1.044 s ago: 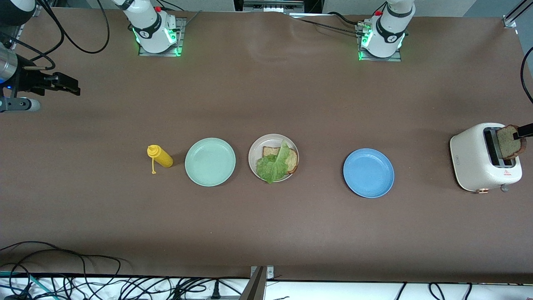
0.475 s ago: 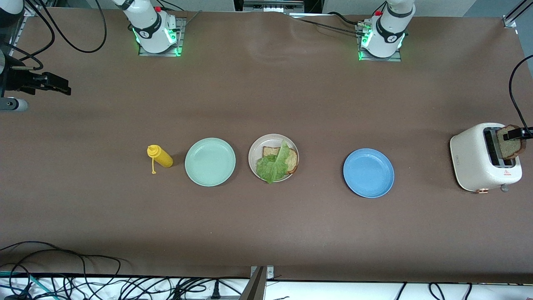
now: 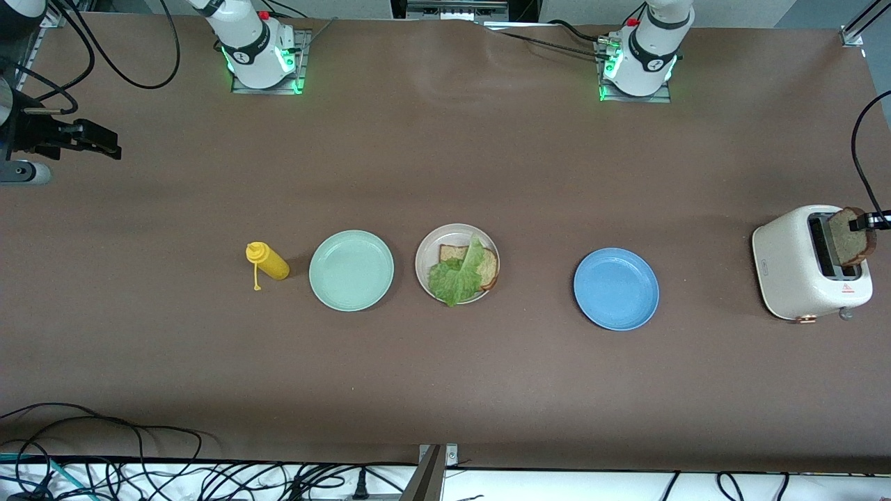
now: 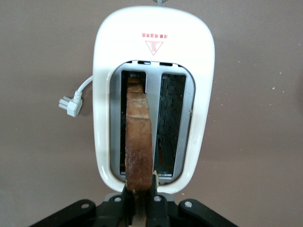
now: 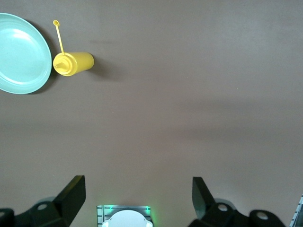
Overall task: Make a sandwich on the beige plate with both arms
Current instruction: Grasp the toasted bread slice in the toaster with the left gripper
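Front view: left gripper (image 3: 874,221) sits over the white toaster (image 3: 800,268) at the left arm's end of the table, fingers clamped on the top edge of a brown toast slice (image 3: 850,235) that stands upright, partly out of 1 slot. Left wrist view confirms it: slice (image 4: 138,137) edge-on in 1 of the 2 slots, toaster (image 4: 154,56) w/ a red warning mark on its shell, left gripper (image 4: 140,198) pinching the crust end w/ both fingers (image 4: 156,196) tight against the bread. 2nd slot beside it has no bread. White plug (image 4: 67,105) on its cord lies on the table next to the toaster.

Beige plate (image 3: 426,245) is mid-table, between the mint-green plate (image 3: 351,270) and the blue plate (image 3: 616,288). On it: 1 toast slice (image 3: 489,268) lying flat w/ a green lettuce leaf (image 3: 456,275) draped over it; leaf tip hangs slightly past the rim on the side nearer the front camera. Yellow squeeze bottle (image 3: 268,261) lies on its side just beside the mint plate, toward the right arm's end.

Right gripper (image 3: 106,147) waits up in the air over the right arm's end of the table, well apart from the plates. Right wrist view: right gripper (image 5: 138,195) jaws spread wide, nothing between them; the yellow bottle (image 5: 73,63) and the mint plate (image 5: 21,52) show below.
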`<state>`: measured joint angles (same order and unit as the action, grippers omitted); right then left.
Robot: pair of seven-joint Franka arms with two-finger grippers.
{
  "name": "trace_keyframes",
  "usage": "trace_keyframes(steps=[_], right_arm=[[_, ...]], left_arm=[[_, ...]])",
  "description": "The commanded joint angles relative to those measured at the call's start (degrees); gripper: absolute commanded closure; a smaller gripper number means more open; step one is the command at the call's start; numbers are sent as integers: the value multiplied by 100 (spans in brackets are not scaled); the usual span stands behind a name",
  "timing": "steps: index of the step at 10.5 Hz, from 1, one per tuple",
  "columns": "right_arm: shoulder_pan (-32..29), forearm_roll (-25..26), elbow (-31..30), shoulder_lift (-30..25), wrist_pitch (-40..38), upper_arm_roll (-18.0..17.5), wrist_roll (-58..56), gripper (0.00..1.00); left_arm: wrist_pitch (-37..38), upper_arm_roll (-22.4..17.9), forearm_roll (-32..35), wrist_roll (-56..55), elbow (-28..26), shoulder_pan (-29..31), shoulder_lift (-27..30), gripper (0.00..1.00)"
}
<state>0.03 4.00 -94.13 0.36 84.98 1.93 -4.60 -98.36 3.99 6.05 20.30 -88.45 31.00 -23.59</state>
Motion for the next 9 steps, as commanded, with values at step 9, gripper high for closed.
trace_keyframes(steps=[9], right_arm=[[-108, 48, 150, 60, 88, -149, 20, 0]], left_arm=[[2055, 1567, -208, -44, 1234, -717, 207, 100]])
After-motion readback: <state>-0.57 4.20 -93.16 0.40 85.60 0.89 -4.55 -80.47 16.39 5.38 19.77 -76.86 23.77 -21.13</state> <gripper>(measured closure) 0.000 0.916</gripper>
